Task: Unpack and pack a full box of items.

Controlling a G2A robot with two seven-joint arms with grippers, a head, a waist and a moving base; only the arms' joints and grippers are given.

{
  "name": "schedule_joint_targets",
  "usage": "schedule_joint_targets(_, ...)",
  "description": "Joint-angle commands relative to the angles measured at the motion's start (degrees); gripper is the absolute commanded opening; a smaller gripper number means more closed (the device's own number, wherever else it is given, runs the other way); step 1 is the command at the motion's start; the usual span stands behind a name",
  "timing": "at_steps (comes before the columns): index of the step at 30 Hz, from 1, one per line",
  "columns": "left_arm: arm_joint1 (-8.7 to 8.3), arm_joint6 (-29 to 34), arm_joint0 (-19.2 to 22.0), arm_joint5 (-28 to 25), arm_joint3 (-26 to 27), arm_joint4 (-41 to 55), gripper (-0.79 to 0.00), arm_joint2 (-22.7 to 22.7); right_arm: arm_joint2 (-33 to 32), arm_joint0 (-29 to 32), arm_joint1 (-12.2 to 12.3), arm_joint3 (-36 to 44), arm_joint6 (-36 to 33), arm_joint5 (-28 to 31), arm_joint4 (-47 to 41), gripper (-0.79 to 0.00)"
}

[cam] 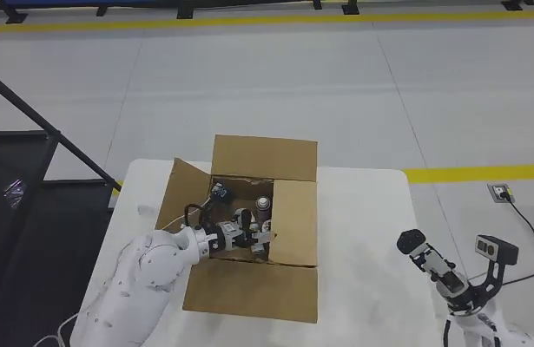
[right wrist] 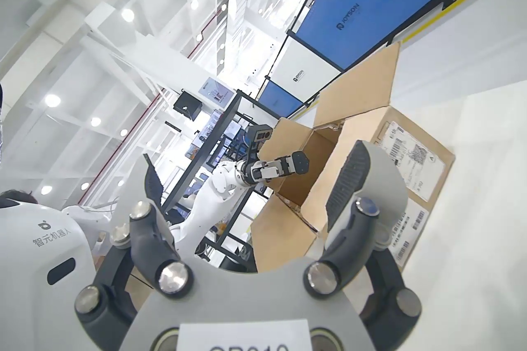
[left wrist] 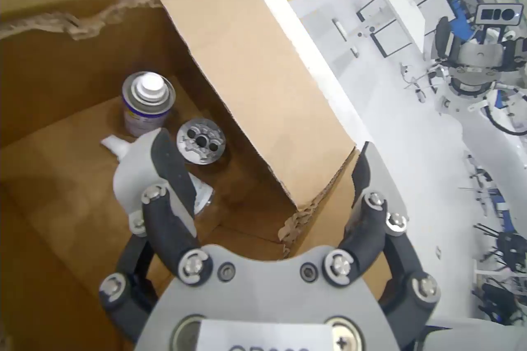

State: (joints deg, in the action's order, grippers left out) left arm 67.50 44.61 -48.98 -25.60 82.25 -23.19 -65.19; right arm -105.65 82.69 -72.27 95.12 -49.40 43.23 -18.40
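An open cardboard box (cam: 249, 293) stands on the white table (cam: 364, 260), all its flaps spread except the right one, which is folded inward. My left gripper (left wrist: 263, 171) is above the box's opening, open and holding nothing, with the corner of one flap (left wrist: 263, 97) showing between its fingers. On the box floor just beyond it stand a spray can (left wrist: 146, 103) with a white cap and a round metal can (left wrist: 201, 140). A white bottle nozzle (left wrist: 113, 145) lies against one finger. My right gripper (right wrist: 253, 184) hangs open and empty off to the side of the box (right wrist: 383, 147), near the table's right front corner (cam: 412, 243).
A dark blue-and-black item (cam: 219, 191) sits in the far left corner of the box. A black rack (cam: 23, 225) stands left of the table. Bare table lies right of the box.
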Motion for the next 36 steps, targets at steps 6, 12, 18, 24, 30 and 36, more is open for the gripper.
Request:
schedule_joint_targets(6, 1.80, 1.6, 5.6, -0.3, -9.0, 4.4, 0.000, 6.5, -0.5, 0.4, 0.6, -0.3, 0.6, -0.4, -0.2, 0.000)
schedule_joint_targets(12, 3.09, 2.0, 8.6, -2.2, -13.3, 8.2, 0.000, 9.8, -0.5, 0.7, 1.1, -0.5, 1.2, -0.8, 0.0, 0.000)
schedule_joint_targets(18, 3.22, 2.9, 9.0, -3.6, -12.1, 11.3, 0.000, 9.9, -0.2, 0.9, 1.5, -0.8, 1.7, -0.5, -0.2, 0.000)
schedule_joint_targets(24, 2.63, 1.9, 6.9, -3.1, -5.1, 11.1, 0.000, 8.2, 0.3, 0.7, 1.9, -0.7, 2.0, -0.3, -0.4, 0.000)
schedule_joint_targets(30, 2.56, -4.0, 4.4, -0.1, 1.8, 5.4, 0.000, 8.4, -0.3, 1.0, 2.3, -0.1, 2.9, 0.9, -0.3, 0.000)
schedule_joint_targets(36, 3.70, -10.4, 4.7, 1.3, 2.4, 3.2, 0.000, 11.4, -1.7, 3.4, 2.6, 1.5, 5.0, 3.6, -0.3, 0.000)
